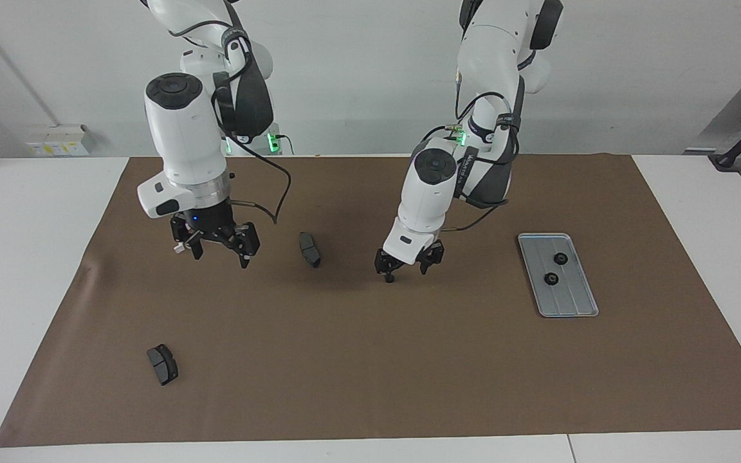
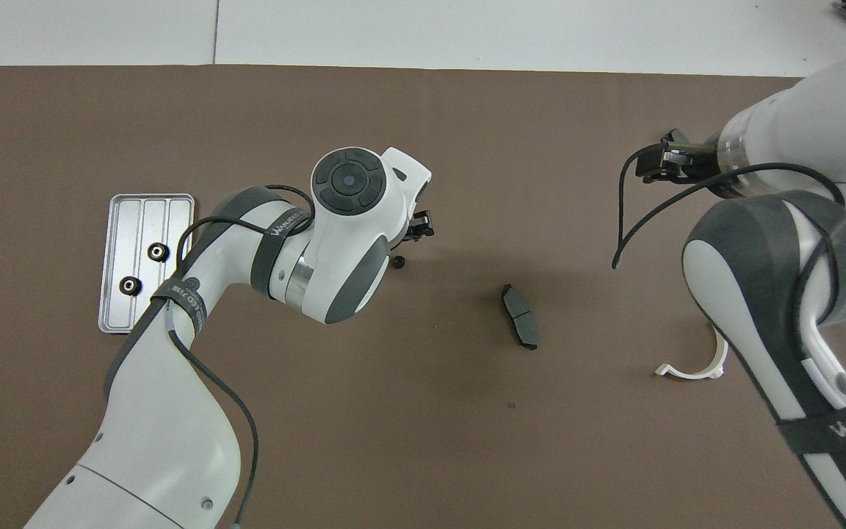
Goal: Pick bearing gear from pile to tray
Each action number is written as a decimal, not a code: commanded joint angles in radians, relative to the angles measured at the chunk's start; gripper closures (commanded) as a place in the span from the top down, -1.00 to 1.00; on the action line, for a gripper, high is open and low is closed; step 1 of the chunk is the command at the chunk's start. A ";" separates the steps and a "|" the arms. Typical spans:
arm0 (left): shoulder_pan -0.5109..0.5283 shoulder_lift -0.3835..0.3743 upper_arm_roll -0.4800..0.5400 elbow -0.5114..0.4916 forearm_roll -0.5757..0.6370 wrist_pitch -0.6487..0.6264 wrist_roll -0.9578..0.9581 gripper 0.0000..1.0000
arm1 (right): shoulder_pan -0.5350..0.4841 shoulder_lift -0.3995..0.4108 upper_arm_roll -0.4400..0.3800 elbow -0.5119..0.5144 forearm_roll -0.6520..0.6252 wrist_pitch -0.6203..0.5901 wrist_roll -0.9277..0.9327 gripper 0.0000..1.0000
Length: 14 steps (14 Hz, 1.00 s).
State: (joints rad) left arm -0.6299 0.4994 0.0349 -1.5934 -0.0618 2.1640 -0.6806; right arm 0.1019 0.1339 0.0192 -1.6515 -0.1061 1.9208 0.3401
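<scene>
One small black bearing gear (image 1: 389, 279) (image 2: 398, 261) lies loose on the brown mat mid-table. My left gripper (image 1: 406, 271) (image 2: 418, 225) hangs low over it, jaws open, one fingertip right at the gear; I cannot tell whether they touch. The silver tray (image 1: 570, 302) (image 2: 173, 220) lies toward the left arm's end of the table with two gears (image 1: 560, 258) (image 1: 550, 278) in it. My right gripper (image 1: 219, 257) (image 2: 662, 158) is open and holds nothing, raised over the mat toward the right arm's end.
A dark brake pad (image 1: 309, 249) (image 2: 520, 316) lies between the two grippers. Another brake pad (image 1: 162, 364) sits farther from the robots at the right arm's end. A white arc-shaped bracket (image 2: 695, 365) lies beside the right arm.
</scene>
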 commanded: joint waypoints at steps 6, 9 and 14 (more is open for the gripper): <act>-0.039 0.005 0.016 -0.072 0.030 0.088 -0.037 0.64 | -0.073 -0.143 -0.074 -0.017 0.042 -0.241 -0.237 1.00; -0.050 -0.004 0.014 -0.121 0.030 0.135 -0.036 0.59 | -0.093 -0.160 -0.079 0.037 0.091 -0.326 -0.259 1.00; -0.063 -0.010 0.014 -0.157 0.031 0.165 -0.034 0.52 | -0.082 -0.178 -0.073 0.038 0.091 -0.381 -0.253 1.00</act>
State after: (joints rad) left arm -0.6744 0.5123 0.0349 -1.7164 -0.0555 2.3047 -0.6943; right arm 0.0206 -0.0379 -0.0617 -1.6045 -0.0276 1.5490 0.1067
